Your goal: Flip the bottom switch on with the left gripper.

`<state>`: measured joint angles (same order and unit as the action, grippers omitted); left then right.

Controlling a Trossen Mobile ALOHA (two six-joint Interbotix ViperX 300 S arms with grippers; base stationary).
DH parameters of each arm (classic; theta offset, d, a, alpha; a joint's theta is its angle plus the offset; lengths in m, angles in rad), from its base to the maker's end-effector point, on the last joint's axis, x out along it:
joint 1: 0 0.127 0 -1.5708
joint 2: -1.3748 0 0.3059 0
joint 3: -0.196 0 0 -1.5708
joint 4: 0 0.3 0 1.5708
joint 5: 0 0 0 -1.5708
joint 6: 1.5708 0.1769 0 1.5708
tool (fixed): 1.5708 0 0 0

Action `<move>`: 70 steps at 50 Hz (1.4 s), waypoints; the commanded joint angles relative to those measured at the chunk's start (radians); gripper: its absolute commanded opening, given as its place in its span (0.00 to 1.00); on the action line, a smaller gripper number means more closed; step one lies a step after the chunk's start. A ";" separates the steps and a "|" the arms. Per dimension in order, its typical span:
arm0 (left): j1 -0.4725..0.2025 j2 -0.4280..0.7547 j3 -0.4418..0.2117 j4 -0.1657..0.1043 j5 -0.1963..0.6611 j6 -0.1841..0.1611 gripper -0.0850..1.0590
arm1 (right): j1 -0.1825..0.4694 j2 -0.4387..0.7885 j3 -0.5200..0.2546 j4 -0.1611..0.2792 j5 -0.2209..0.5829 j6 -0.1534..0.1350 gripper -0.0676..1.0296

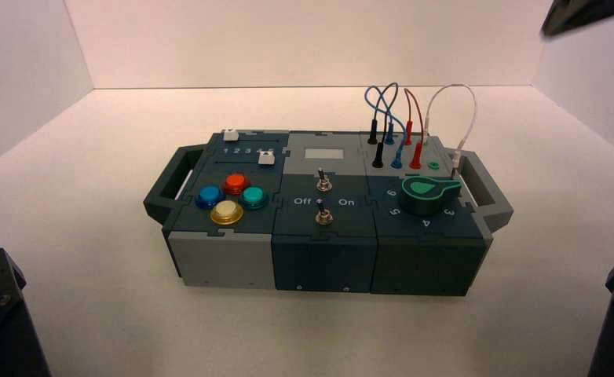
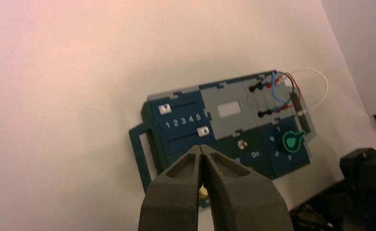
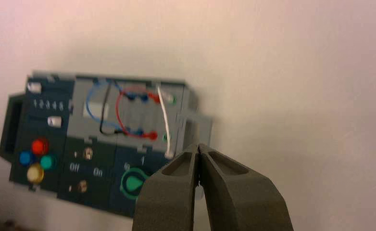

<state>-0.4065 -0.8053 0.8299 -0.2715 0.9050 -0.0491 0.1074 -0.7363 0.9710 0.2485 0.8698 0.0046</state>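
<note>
The left end effector (image 2: 200, 148) has its two fingers pressed together with nothing between them. It hangs above the desk (image 1: 115, 314), pointing towards the box but well apart from it, and touches no control. Beyond its tips and to its right, on the dark middle panel of the box (image 1: 324, 259), sits the bottom switch (image 1: 323, 217), the nearer of two silver toggles. The right wrist view shows its lever leaning to the "Off" side, so the flip to "On" is all still to do; nothing of the task looks done, and the reach itself is left as well. Further out, the left arm (image 1: 1, 314) waits at the near left. The right end effector (image 3: 199, 148), also closed on nothing, is in motion at the right.
</note>
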 commanded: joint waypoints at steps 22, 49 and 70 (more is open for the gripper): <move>-0.107 0.130 -0.008 -0.018 0.000 -0.026 0.05 | 0.069 0.284 0.009 0.035 -0.034 -0.046 0.04; -0.126 0.147 0.023 -0.074 0.044 -0.046 0.05 | 0.124 0.489 -0.012 0.043 -0.074 -0.058 0.04; -0.224 0.146 0.087 -0.123 0.054 -0.072 0.05 | 0.127 0.609 -0.057 0.043 -0.095 -0.060 0.04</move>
<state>-0.6182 -0.6581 0.9265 -0.3881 0.9618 -0.1104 0.2301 -0.1319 0.9419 0.2869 0.7808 -0.0476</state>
